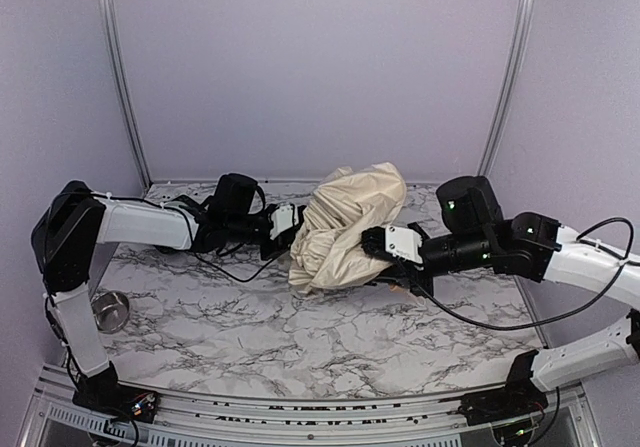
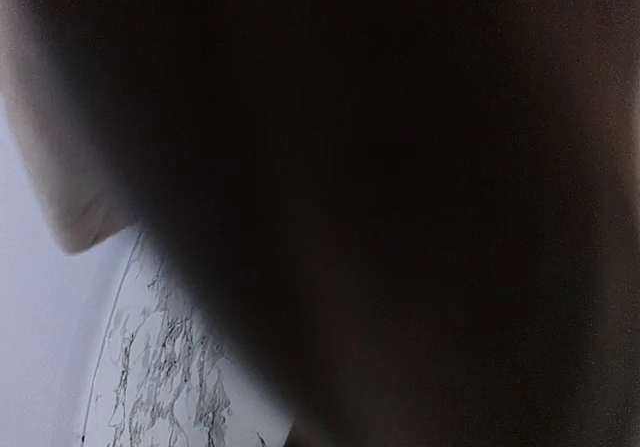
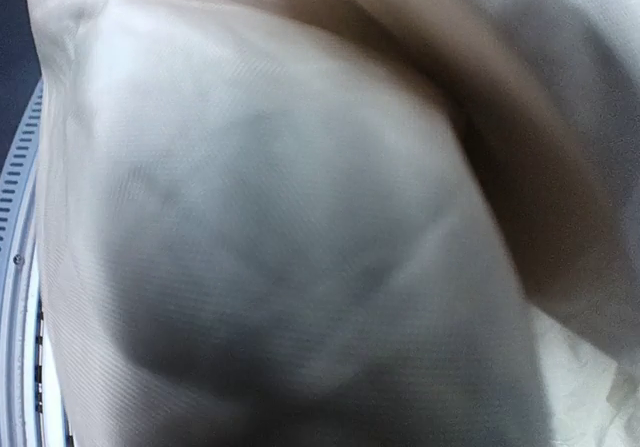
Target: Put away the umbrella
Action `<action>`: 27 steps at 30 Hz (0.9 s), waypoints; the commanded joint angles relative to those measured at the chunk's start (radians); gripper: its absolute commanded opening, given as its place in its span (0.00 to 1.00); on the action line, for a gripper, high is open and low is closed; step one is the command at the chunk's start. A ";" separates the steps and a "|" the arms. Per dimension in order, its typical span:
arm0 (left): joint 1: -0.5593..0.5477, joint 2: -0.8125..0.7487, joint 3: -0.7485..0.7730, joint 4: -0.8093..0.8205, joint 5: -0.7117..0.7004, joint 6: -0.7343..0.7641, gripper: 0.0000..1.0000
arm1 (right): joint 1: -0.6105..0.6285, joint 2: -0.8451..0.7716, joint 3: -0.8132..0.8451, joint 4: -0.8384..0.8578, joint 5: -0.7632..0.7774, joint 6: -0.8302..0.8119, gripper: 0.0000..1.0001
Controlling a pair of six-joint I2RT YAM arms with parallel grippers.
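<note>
The umbrella (image 1: pixel 345 222) is a bunched cream-beige bundle of fabric at the middle of the marble table (image 1: pixel 300 337); its shaft and handle are hidden. My left gripper (image 1: pixel 285 219) reaches in from the left and its tips are buried in the fabric, shut. What it holds does not show. My right gripper (image 1: pixel 385 241) presses into the bundle's right side with its fingers hidden. In the left wrist view dark, shadowed fabric (image 2: pixel 400 167) covers nearly everything. Pale fabric (image 3: pixel 280 217) fills the right wrist view and hides the jaws.
A small steel bowl (image 1: pixel 108 310) sits at the table's left edge beside the left arm's base. Lilac walls close in the back and sides. A black cable (image 1: pixel 480 322) trails from the right arm across the table. A metal rail (image 1: pixel 300 407) runs along the near edge.
</note>
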 commanded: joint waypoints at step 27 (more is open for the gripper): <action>0.041 0.211 0.172 0.071 -0.190 0.220 0.00 | 0.275 0.529 -0.235 0.296 0.094 -0.007 0.00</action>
